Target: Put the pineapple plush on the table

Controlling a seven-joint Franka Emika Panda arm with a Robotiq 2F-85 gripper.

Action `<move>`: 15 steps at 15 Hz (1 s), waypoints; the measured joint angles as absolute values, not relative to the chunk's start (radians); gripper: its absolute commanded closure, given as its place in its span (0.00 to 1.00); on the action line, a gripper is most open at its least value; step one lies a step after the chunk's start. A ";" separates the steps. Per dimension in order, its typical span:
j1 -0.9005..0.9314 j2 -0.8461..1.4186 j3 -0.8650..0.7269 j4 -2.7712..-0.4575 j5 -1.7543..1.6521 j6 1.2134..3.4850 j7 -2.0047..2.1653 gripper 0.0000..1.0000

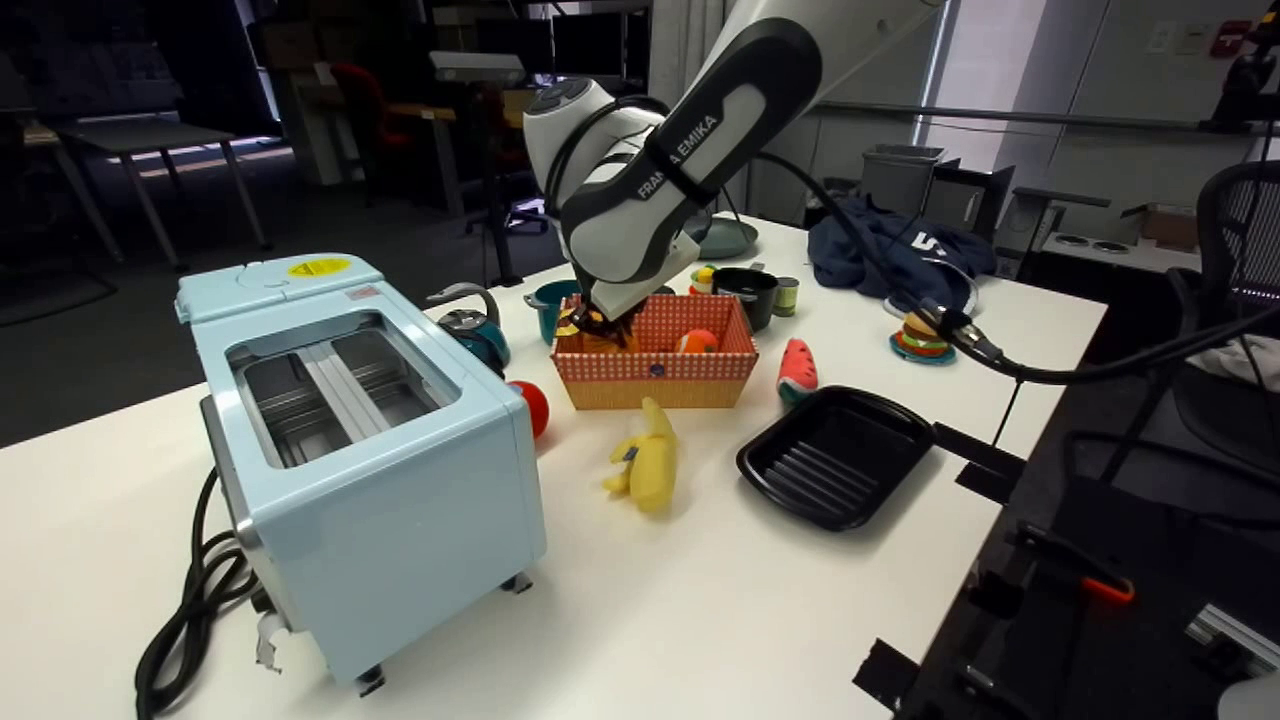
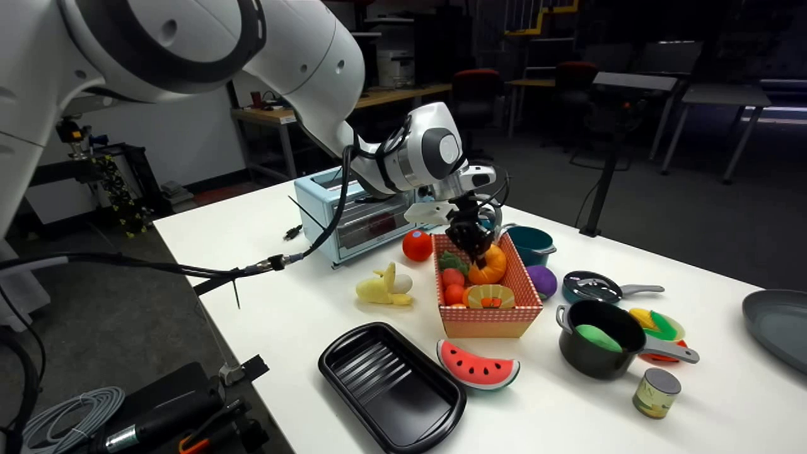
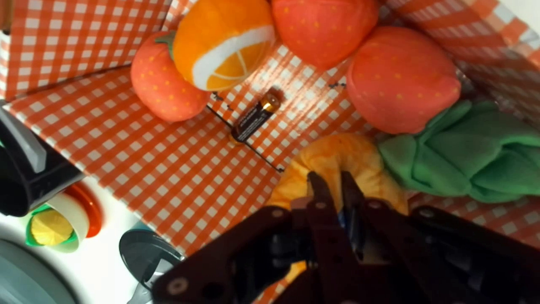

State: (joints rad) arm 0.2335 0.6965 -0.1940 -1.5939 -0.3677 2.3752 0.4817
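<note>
Your hand [image 3: 330,175] points down inside the basket rim [image 1: 620,368], pinching the pineapple plush [image 3: 333,152]; bare tabletop [image 1: 700,590] lies beside the tray [image 1: 835,460].

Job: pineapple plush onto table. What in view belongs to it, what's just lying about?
Job:
pineapple plush, inside the checked basket
table, its destination
gripper

Just lying about, among others:
banana-like toy
black tray
watermelon slice
toaster oven
black pot
burger-like toy

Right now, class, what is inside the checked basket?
Three strawberry toys, an orange toy, a battery, green leaves and an orange-yellow plush. The end effector covers part of the plush; anything beneath the toys is hidden.
</note>
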 measured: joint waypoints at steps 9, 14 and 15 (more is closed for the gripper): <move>0.246 0.558 -0.192 -1.597 -0.367 2.414 0.482 0.98; 0.236 0.429 -0.204 -1.633 -0.366 2.383 0.540 0.98; 0.231 0.406 -0.208 -1.645 -0.366 2.368 0.561 0.98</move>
